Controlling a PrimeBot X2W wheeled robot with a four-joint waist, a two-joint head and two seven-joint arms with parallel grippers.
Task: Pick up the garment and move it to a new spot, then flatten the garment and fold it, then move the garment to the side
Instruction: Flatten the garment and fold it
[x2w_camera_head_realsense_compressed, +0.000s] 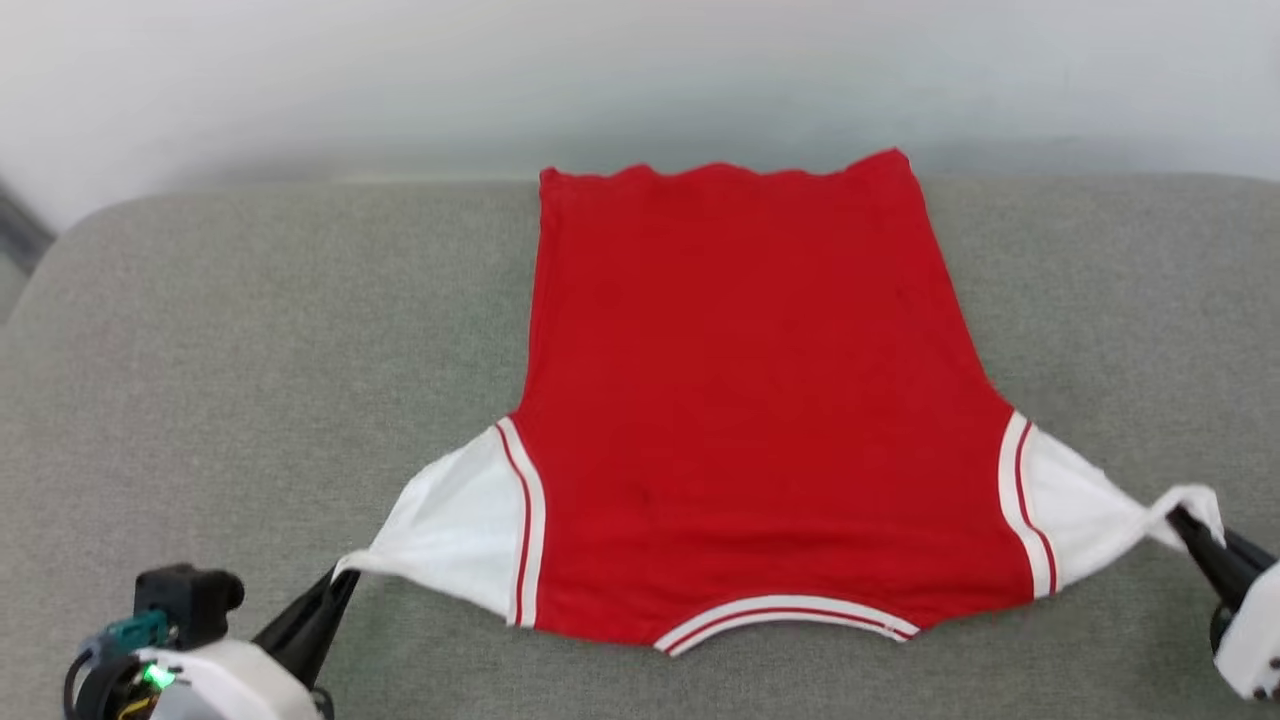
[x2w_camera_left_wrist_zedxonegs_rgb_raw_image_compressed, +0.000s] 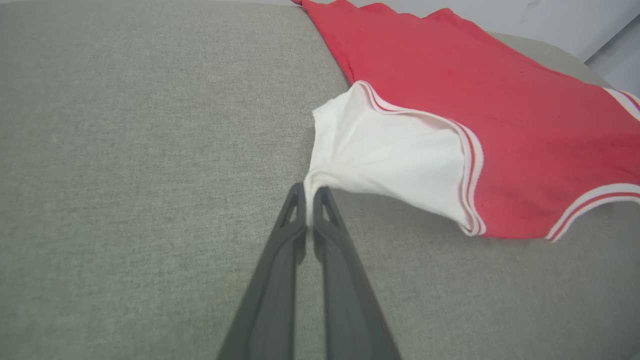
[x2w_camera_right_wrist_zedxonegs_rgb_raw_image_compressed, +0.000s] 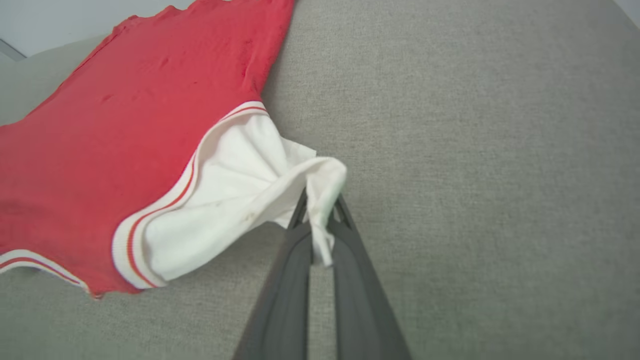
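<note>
Tension is shown across the small red jersey-style shirt with white short sleeves and red-white striped trim (x2w_camera_head_realsense_compressed: 740, 400), which is spread plain side up at the middle of the grey woven-fabric tabletop (x2w_camera_head_realsense_compressed: 200, 350) — hem (x2w_camera_head_realsense_compressed: 720, 172) at 12 o'clock, collar (x2w_camera_head_realsense_compressed: 785, 610) at 6 o'clock. The left sleeve (x2w_camera_head_realsense_compressed: 455, 530) is drawn to a point toward 8 o'clock, its tip pinched between the pressed-together jaws of the left gripper (x2w_camera_head_realsense_compressed: 340, 585). The right sleeve (x2w_camera_head_realsense_compressed: 1085, 500) is stretched toward 4 o'clock — its bunched cuff is clamped by the jaws of the right gripper (x2w_camera_head_realsense_compressed: 1185, 525).
</note>
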